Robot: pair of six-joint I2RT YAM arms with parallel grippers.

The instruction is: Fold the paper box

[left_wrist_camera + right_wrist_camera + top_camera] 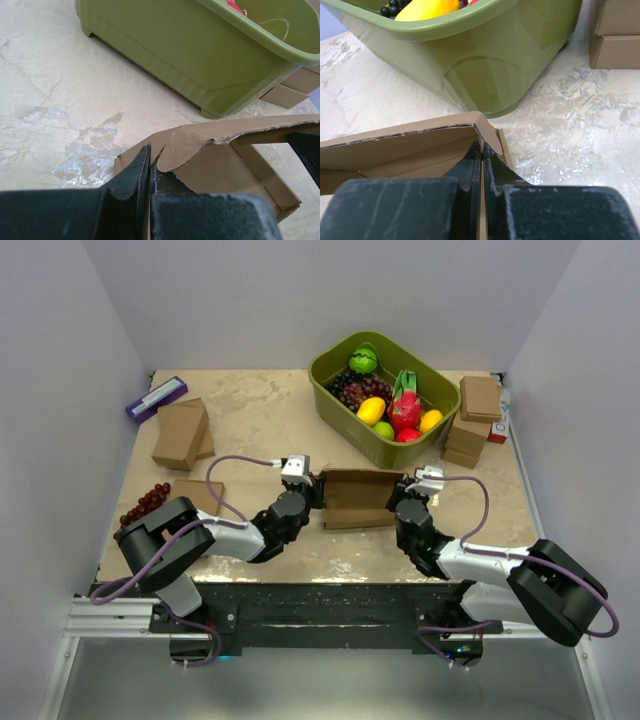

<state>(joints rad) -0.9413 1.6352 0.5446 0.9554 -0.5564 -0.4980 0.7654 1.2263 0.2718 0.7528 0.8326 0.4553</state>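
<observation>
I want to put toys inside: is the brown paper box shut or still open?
Open. The paper box has walls standing, but its top flap is lifted, showing the inside.

1. No word, number or brand is legible in any of the three views.
2. The purple box (156, 398) at the far left of the table (265, 415) carries a white label. Its print is too small to read.
3. The red-and-white carton (499, 427) beside the stacked cardboard boxes (470, 432) on the right shows a printed mark, too small to make out.
</observation>
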